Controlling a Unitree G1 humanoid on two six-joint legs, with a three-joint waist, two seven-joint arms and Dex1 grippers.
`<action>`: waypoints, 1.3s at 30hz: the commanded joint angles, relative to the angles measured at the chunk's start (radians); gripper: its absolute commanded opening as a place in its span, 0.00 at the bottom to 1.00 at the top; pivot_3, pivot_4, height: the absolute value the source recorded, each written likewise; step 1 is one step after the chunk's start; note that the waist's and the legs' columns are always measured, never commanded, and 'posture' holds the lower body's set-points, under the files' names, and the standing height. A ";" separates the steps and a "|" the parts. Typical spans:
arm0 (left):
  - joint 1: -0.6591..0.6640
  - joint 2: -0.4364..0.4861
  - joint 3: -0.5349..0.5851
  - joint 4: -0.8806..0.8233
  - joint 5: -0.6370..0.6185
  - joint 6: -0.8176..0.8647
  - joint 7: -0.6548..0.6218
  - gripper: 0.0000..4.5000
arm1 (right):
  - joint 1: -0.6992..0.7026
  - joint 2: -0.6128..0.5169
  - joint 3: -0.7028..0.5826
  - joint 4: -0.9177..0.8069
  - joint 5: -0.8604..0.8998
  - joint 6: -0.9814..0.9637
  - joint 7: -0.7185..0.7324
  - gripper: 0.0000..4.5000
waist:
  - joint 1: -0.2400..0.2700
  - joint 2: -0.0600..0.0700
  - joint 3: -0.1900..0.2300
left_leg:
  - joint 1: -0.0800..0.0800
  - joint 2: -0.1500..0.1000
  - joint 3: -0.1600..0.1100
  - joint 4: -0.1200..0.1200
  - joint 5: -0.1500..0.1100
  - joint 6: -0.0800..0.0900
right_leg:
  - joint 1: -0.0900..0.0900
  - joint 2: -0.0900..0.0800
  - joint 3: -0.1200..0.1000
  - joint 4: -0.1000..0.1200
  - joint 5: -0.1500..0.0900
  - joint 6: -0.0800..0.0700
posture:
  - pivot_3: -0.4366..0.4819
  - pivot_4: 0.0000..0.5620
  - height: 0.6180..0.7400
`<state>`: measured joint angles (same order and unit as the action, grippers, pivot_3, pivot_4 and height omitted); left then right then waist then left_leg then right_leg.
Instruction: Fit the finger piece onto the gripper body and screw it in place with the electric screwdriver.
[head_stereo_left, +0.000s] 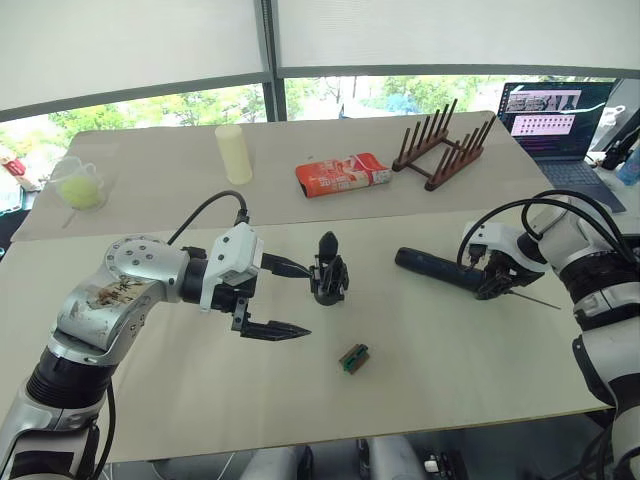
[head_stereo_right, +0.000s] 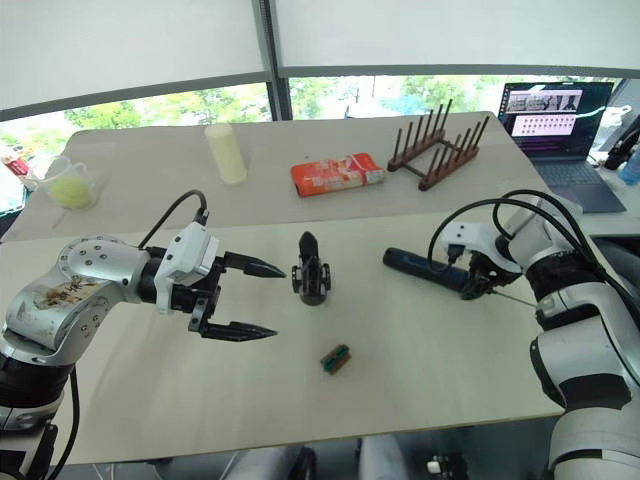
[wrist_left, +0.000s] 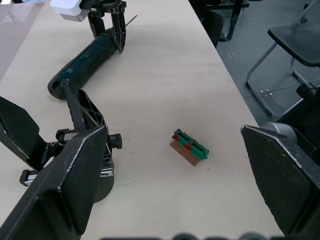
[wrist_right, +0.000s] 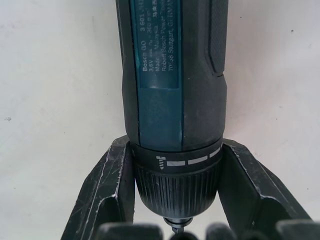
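On the pale table (head_stereo_left: 200, 400), near its middle, the gripper body (head_stereo_left: 329, 270) stands upright, with its pointed black finger up. The left gripper (head_stereo_left: 292, 298) hovers just beside it, on the robot's left side, and its two black fingers are spread wide apart — one tip reaches almost to the body, the other, nearer the front edge, points to the right too. It holds nothing. A small green-brown block (head_stereo_left: 353, 358) lies in front of the gripper body, a little to the right and apart from it.

Further to the right, the electric screwdriver (head_stereo_left: 440, 269) lies flat on the table, with its thin metal bit (head_stereo_left: 535, 298) pointing to the robot's right. The right gripper (head_stereo_left: 498, 279) is at the bit end of the tool. In the right wrist view its fingers (wrist_right: 107, 192) are closed on the ribbed collar of the screwdriver, one on each side — touching it on both sides.

On the far table (head_stereo_left: 150, 180) stand a pale yellow cylinder (head_stereo_left: 234, 153), a red packet (head_stereo_left: 343, 174) and a wooden rack (head_stereo_left: 444, 148); a laptop (head_stereo_left: 555, 125) is open at the far right.
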<state>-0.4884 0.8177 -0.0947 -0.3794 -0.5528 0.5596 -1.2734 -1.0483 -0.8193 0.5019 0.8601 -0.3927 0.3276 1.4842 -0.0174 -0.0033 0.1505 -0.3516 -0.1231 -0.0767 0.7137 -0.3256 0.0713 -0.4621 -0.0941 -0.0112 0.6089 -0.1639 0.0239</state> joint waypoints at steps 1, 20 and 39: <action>0.003 -0.001 -0.003 -0.010 0.002 -0.033 -0.014 1.00 | 0.007 -0.015 -0.022 -0.003 0.009 -0.082 -0.003 0.42 | 0.000 0.000 0.000 | 0.000 0.000 0.000 0.000 0.000 0.000 | 0.000 0.000 0.000 0.000 0.000 0.000 | 0.48 0.27 1.00; 0.054 0.035 -0.065 0.078 0.048 -0.124 -0.141 1.00 | 0.363 0.103 -0.864 -1.110 0.837 0.634 -0.250 0.42 | 0.017 0.005 0.004 | -0.012 0.001 -0.001 0.001 0.001 -0.001 | -0.012 0.000 0.001 0.002 0.001 -0.002 | 0.48 0.27 1.00; 0.083 -0.012 -0.115 0.180 0.113 -0.225 -0.202 1.00 | 0.860 0.488 -0.900 -1.734 1.238 0.499 -0.743 0.42 | 0.021 0.005 0.004 | -0.004 -0.001 0.002 -0.003 0.002 -0.001 | -0.008 0.003 -0.001 0.003 0.002 -0.002 | 0.48 0.27 1.00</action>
<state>-0.3994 0.8129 -0.2159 -0.1995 -0.4368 0.3507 -1.4816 -0.2057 -0.3387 -0.4341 -0.7873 0.8289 0.8996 0.7369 0.0041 0.0019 0.1540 -0.3538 -0.1235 -0.0747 0.7106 -0.3239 0.0704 -0.4686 -0.0906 -0.0120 0.6121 -0.1620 0.0216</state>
